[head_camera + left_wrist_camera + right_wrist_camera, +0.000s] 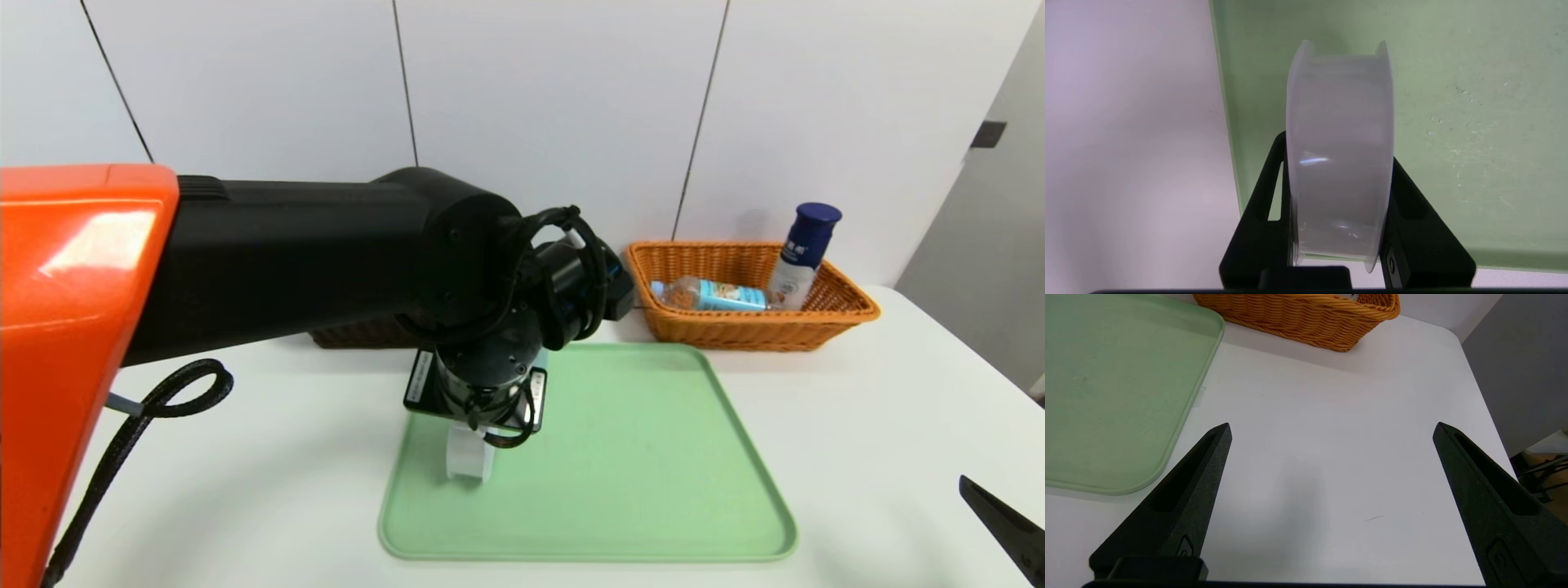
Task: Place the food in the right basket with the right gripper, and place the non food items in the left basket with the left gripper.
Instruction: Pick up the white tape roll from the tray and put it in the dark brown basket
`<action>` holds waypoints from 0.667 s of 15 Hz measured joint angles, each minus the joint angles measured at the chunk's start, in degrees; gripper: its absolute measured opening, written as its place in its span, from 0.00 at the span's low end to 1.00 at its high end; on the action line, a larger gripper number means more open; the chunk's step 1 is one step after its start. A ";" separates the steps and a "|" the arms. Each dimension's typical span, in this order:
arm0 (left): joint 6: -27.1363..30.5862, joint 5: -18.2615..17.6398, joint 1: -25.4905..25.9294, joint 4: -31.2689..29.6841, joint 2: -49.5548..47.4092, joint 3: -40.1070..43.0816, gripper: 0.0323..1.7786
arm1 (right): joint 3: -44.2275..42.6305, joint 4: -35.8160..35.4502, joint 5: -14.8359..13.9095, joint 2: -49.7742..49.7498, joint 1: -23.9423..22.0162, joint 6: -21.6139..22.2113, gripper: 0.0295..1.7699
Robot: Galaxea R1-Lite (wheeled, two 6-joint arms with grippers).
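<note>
A flat round white plastic case (1340, 155) stands on edge between the fingers of my left gripper (1338, 151), which is shut on it at the left side of the green tray (637, 457). In the head view the case (469, 464) shows just below the left wrist. The orange right basket (751, 331) holds the food: a clear water bottle (710, 294) lying down and a white bottle with a navy cap (804, 253) leaning in the corner. The dark brown left basket (359, 333) is mostly hidden behind my left arm. My right gripper (1333, 425) hangs open over bare table at the front right.
The green tray (1474, 102) has something else on it, teal and mostly hidden behind my left wrist. The white table (1331, 465) ends close to the right of the right gripper. The orange basket (1306, 314) stands beyond the tray's far right corner, against the wall.
</note>
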 joint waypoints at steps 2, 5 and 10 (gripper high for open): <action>0.80 0.11 0.76 -0.01 -1.38 -1.29 0.30 | 0.01 -0.02 0.05 -0.02 0.00 -0.01 0.96; 3.82 0.94 2.21 -0.65 -4.35 -1.87 0.30 | 0.04 -0.05 0.10 0.04 0.00 -0.06 0.96; 15.88 1.07 8.89 -9.83 -10.12 -1.99 0.30 | 0.43 -0.02 0.18 0.04 0.00 -0.94 0.96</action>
